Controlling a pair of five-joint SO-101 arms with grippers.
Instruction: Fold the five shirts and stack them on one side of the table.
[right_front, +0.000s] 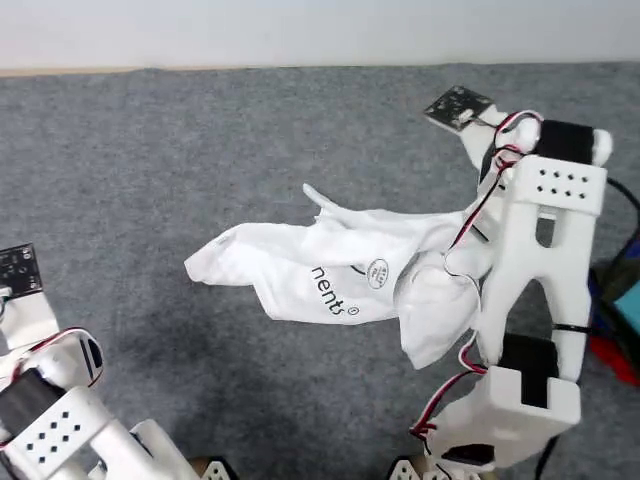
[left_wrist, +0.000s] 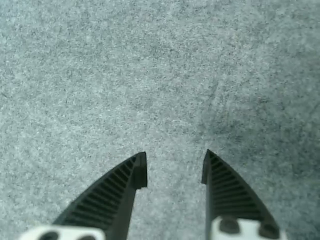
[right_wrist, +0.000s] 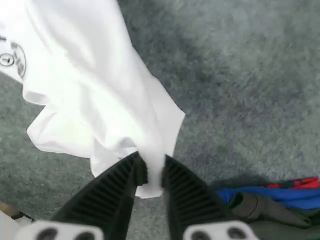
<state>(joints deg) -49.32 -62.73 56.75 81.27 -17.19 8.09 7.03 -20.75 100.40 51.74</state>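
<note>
So the left gripper (left_wrist: 174, 167) sits at the table's (right_front: 140, 150) near-left corner, half open over bare grey felt, with loads of open room around it. The white shirt (right_front: 320, 265) lies crumpled mid-table, trailing off to the right. The right gripper (right_wrist: 150, 170) is pinching a bunched edge of it. Some blue and red fabric (right_wrist: 285, 192) crowds the right edge.

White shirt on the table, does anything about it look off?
Yes. The white shirt is crumpled and twisted on the grey table rather than spread flat, with one bunched end pinched in the right gripper.
</note>
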